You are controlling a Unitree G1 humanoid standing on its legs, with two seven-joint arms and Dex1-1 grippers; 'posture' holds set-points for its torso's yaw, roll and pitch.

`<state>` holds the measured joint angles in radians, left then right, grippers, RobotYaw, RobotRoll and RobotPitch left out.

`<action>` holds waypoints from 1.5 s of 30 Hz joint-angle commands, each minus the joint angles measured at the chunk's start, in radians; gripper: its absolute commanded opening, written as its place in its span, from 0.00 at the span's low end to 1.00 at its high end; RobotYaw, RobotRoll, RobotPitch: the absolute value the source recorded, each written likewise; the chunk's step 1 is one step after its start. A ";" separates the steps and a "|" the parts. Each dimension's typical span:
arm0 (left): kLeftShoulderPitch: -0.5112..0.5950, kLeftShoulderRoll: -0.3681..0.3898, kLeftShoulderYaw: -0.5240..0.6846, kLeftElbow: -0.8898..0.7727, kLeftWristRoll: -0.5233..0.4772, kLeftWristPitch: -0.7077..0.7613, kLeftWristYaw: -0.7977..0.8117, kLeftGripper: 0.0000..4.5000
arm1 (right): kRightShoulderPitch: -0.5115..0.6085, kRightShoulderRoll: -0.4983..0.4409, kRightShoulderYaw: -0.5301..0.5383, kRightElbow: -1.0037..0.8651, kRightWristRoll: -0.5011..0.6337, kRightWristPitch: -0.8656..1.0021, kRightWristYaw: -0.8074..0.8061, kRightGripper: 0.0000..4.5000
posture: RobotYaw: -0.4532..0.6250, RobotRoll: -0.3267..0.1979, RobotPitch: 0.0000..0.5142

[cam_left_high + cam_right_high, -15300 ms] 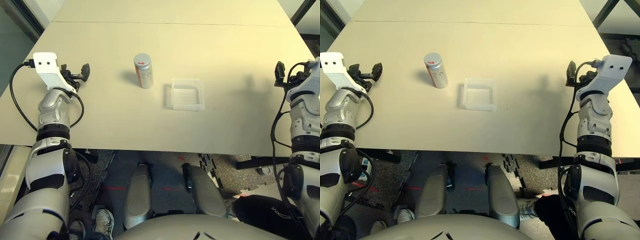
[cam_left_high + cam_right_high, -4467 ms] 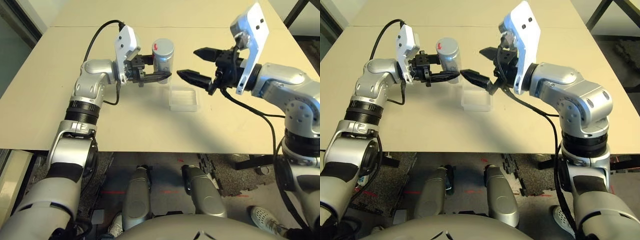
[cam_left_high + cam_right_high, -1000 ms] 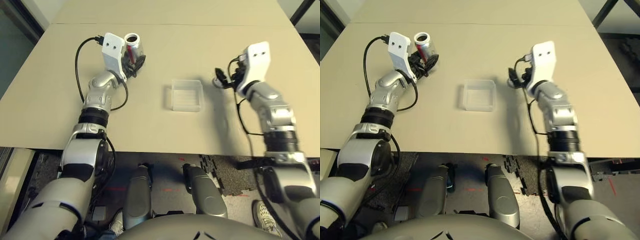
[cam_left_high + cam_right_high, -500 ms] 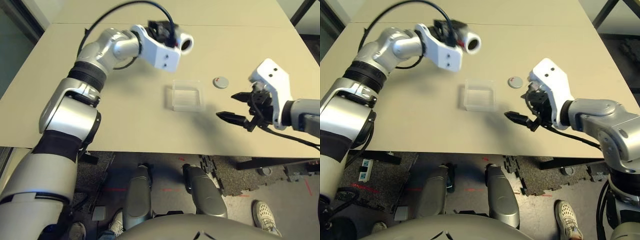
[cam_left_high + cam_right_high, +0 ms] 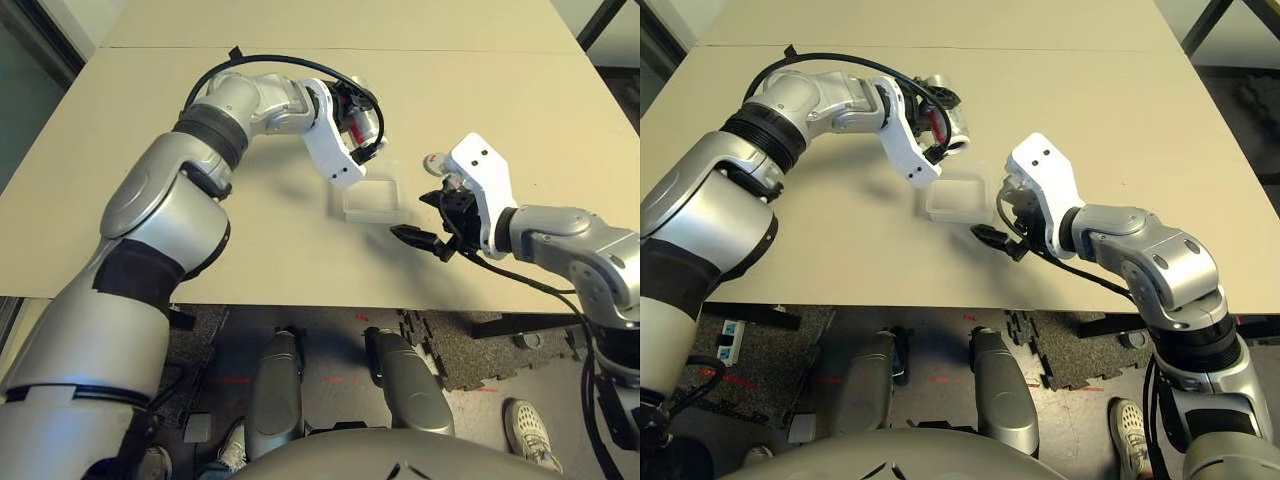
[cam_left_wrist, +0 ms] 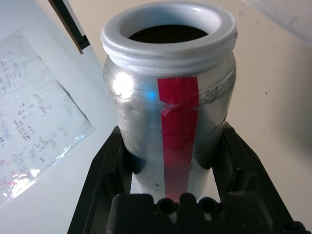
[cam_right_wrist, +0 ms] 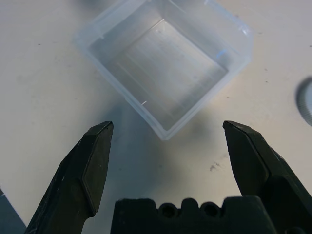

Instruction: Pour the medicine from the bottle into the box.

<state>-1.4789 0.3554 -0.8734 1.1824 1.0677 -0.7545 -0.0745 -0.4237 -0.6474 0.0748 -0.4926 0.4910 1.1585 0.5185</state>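
Risk lay in aim: the left gripper (image 6: 170, 165) was clamped around the small silver-grey cylindrical bottle with a red stripe (image 6: 170, 112), uncapped and held above the far edge of the shallow square clear plastic box (image 7: 163, 68). Poured from there, the tiny pellet could miss or bounce off the ribbed floor. No pellet was visible. The right gripper (image 7: 163, 161) hovered empty just short of the box, jaws wide apart.

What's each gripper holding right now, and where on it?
Left gripper: the bottle, clamped across its lower body, cap off. Right gripper: open, holding nothing, near the box.
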 commanded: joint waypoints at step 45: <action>0.017 0.043 -0.089 -0.016 0.074 -0.096 0.131 0.54 | 0.023 0.031 -0.007 0.000 -0.001 0.023 -0.043 1.00 | 0.30 0.62 0.29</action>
<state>-1.4424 0.4045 -0.9405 1.1522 1.1107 -0.8445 0.0108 -0.4122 -0.6180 0.0752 -0.4765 0.4911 1.1809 0.4808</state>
